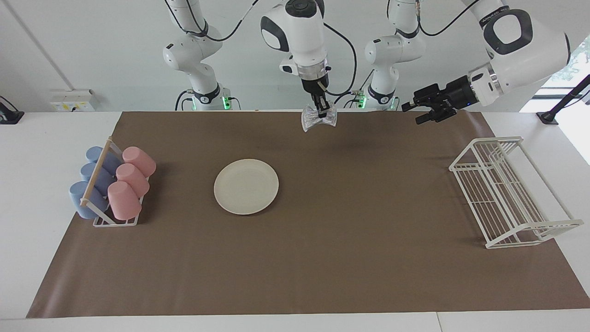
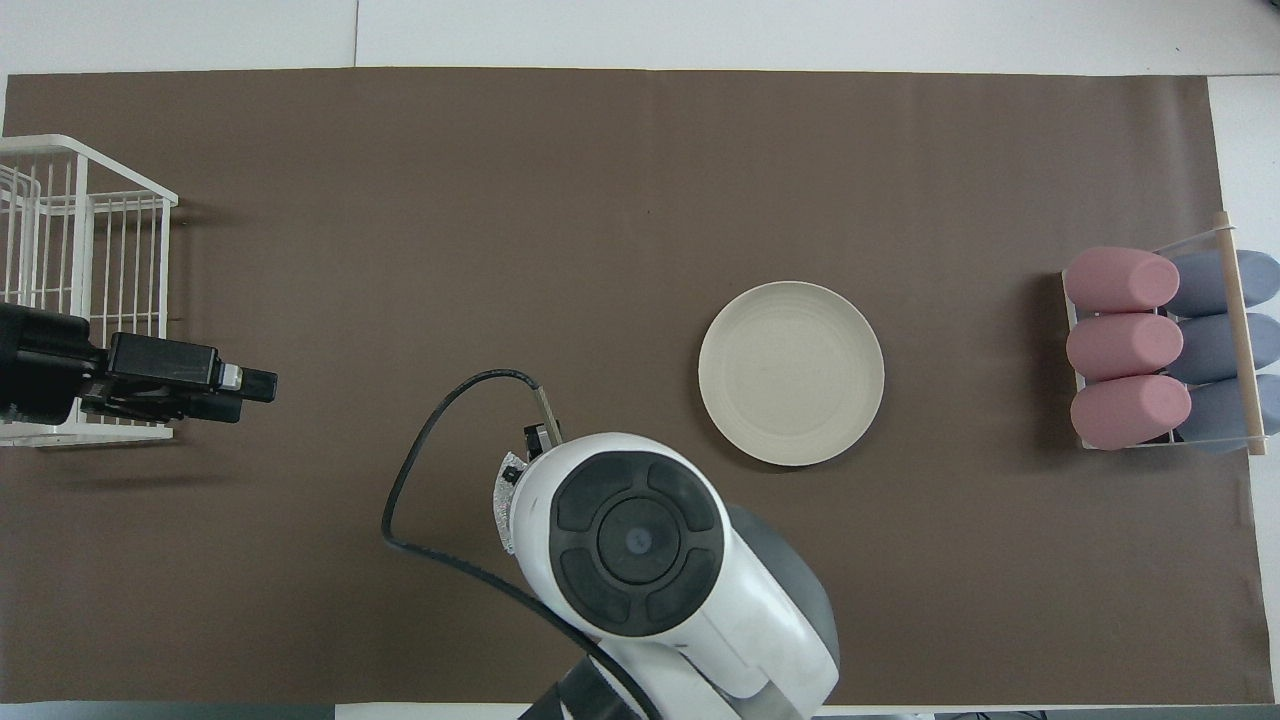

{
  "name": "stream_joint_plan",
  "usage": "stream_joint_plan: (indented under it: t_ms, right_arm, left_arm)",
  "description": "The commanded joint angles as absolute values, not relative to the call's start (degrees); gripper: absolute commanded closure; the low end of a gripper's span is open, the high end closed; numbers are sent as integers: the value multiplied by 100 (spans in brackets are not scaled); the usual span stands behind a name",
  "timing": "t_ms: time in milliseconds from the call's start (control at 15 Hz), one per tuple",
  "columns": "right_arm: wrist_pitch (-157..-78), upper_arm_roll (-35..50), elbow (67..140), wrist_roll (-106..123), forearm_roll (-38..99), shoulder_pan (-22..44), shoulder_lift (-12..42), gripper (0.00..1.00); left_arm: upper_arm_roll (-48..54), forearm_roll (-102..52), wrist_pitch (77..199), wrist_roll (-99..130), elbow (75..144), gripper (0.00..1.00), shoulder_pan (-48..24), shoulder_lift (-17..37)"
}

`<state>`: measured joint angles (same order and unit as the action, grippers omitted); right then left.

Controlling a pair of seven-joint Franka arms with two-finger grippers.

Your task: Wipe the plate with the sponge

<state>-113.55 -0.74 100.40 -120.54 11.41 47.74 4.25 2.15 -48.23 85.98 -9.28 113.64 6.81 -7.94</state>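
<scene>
The cream plate (image 1: 246, 186) (image 2: 791, 373) lies bare on the brown mat, toward the right arm's end of the table. My right gripper (image 1: 321, 109) hangs high in the air over the mat, shut on the pinched middle of the silvery sponge (image 1: 318, 119). In the overhead view the wrist hides that gripper, and only a sliver of the sponge (image 2: 505, 500) shows beside it. Sponge and plate are well apart. My left gripper (image 1: 411, 114) (image 2: 255, 385) is held tilted downward in the air beside the white wire rack, open, with nothing in it.
A white wire rack (image 1: 507, 189) (image 2: 80, 290) stands at the left arm's end of the mat. A holder with pink and blue cups (image 1: 110, 182) (image 2: 1160, 345) lying on their sides stands at the right arm's end.
</scene>
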Motion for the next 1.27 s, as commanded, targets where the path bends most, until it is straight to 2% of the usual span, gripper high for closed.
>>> stream_joint_plan:
  t_ms: [0,267,468,669,869,1003,1070,1203]
  right_arm:
    - [-11390,-79,9826,-12375,1081,4852,510,100]
    - [-11399,-79,9861,-12375,1063,4843,510,100]
    - [-11408,-79,9853,-12366,1072,4843,510,100]
    - [-11408,-79,9870,-12366,1063,4843,510,100]
    - [-11417,-79,9870,-12340,1072,4834,510,100]
    - [-11417,-79,9870,-12331,1072,4834,510,100]
    - [-11417,-79,9870,-12331,1072,4834,518,100]
    - [-11417,-79,9861,-12331,1081,4834,519,100]
  left_arm:
    - [237,-5623,8789,-1334,12066,1,572,-1011]
    - [237,-6370,8789,-2239,12664,1,404,-906]
    - [237,-6539,8807,-2364,12788,1,18,-765]
    - [246,-6697,9025,-2347,13138,2,-281,-870]
    - [255,-6715,9035,-2076,13192,3,-378,-932]
    - [264,-6724,9035,-1908,13192,14,-387,-932]
    - [264,-6732,8992,-1803,13192,27,-395,-932]
    - [264,-6785,8939,-1732,13192,60,-404,-932]
